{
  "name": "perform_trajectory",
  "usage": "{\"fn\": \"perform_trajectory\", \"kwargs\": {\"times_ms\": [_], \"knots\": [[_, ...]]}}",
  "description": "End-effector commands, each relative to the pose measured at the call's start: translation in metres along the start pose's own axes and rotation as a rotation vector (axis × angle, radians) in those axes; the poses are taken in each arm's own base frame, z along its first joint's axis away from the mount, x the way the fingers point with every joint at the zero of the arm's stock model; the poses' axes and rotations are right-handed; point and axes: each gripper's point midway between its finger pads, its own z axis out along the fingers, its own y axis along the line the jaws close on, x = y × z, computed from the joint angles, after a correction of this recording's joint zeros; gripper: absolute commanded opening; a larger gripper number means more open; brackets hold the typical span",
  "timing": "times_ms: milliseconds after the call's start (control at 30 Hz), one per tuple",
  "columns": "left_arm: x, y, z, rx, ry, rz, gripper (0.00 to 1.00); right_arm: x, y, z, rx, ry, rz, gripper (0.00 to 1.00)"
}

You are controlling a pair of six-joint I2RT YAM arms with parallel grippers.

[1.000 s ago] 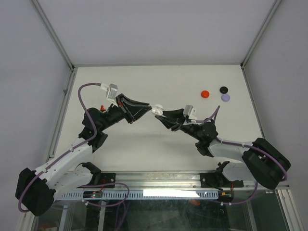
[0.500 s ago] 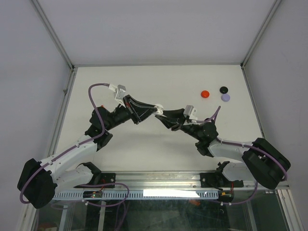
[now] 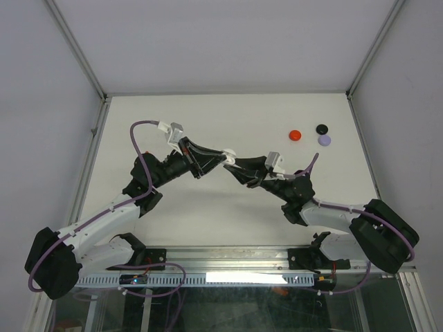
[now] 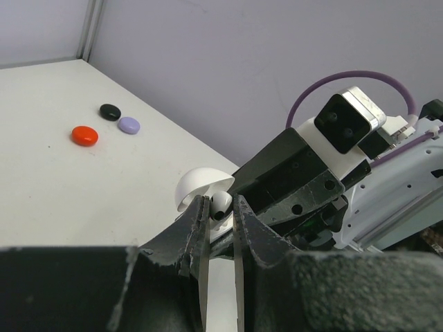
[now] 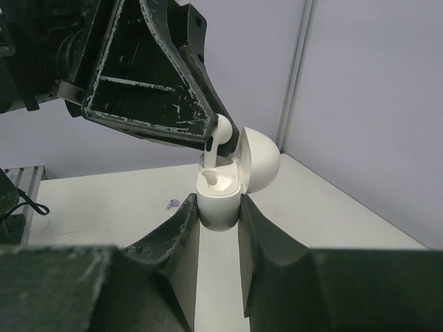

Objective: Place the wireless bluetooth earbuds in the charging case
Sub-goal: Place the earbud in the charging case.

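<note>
White table [image 3: 208,117] in a booth with pale grey walls and metal posts [image 3: 76,48] at the back corners. In the top view the two arms meet nose to nose about mid-table, the left coming in from 8 o'clock and the right from 4 o'clock.

The right tool [image 5: 219,225] is pinched on the lower half of the white case [image 5: 220,200], holding it upright off the table. Its lid [image 5: 259,162] is flipped open and stands at 3 o'clock of the mouth in the right wrist view.

The left tool [image 4: 220,207] is squeezed onto the earbud [image 5: 221,129]. It's white, with the round head up and the stem pointing down at 6 o'clock. The stem tip is right at the case's mouth, but I can't tell if it's actually in. There's something white already sitting in the mouth, and I can't make out what it is.

As for clutter, there's a red disc [image 3: 295,134], a black disc [image 3: 322,128] and a lavender disc [image 3: 324,140] lying at about 2 o'clock from the tools, well apart from both arms. Black is at 12 o'clock of lavender and just beside it, and red is off at 9 o'clock of the pair. The only thing crowding the case is the left tool's own fingers and that open lid. A purple cable [image 3: 138,149] loops over the left arm.
</note>
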Motion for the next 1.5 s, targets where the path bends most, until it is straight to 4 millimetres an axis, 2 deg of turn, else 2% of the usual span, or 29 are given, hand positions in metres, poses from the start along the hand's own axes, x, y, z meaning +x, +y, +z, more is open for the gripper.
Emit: {"fn": "perform_trajectory", "kwargs": {"times_ms": [0,267,467,833,1000,1200,1300,1467], "knots": [[-0.003,-0.004,0.0,0.005,-0.012,0.033,0.02,-0.043,0.001,0.007,-0.007,-0.139,-0.07,0.0],[0.001,-0.001,0.0,-0.018,0.008,0.016,0.1,-0.044,0.0,0.007,-0.005,-0.14,-0.075,0.0],[-0.003,0.012,-0.001,-0.104,-0.003,-0.001,0.3,-0.045,0.0,0.006,-0.003,-0.143,-0.076,0.0],[-0.016,0.019,-0.001,-0.185,-0.014,-0.002,0.46,-0.041,-0.001,0.004,0.005,-0.13,-0.077,0.0],[-0.021,0.035,-0.006,-0.308,0.0,-0.004,0.59,-0.031,-0.006,-0.002,0.037,-0.097,-0.089,0.0],[-0.018,0.053,-0.022,-0.464,0.044,-0.021,0.82,-0.012,-0.014,-0.013,0.088,-0.022,-0.128,0.0],[-0.013,0.063,-0.034,-0.549,0.066,-0.04,0.87,-0.002,-0.017,-0.021,0.108,0.019,-0.151,0.0],[0.011,0.104,-0.069,-0.828,0.124,-0.09,0.92,0.016,-0.018,-0.035,0.129,0.076,-0.156,0.0]]}}
